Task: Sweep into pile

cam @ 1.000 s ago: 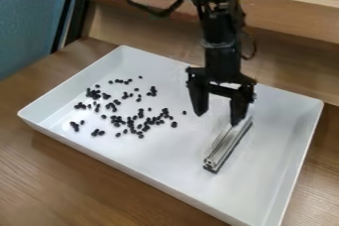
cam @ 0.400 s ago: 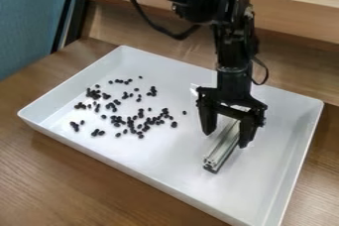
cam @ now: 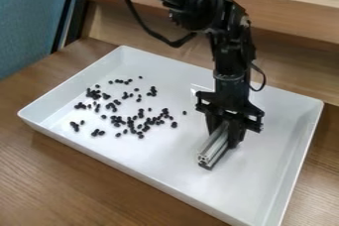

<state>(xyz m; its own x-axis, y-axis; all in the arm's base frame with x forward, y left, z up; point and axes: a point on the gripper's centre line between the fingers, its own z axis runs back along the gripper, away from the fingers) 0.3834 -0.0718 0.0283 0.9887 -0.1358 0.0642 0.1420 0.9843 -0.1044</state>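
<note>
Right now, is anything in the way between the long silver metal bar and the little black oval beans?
Nothing that I can see. Only bare floor of the shallow white tray lies between the bar, held in the black tool, and the nearest beans.

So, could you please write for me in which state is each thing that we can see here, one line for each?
Gripper: closed on the metal bar, one finger on each side.
Metal bar: held between the fingers, low in the tray.
Dark beans: scattered in loose clusters and singles, not in one pile.
White tray: upright, flat on the table.
Arm's cable: hanging in a slack loop.
</note>
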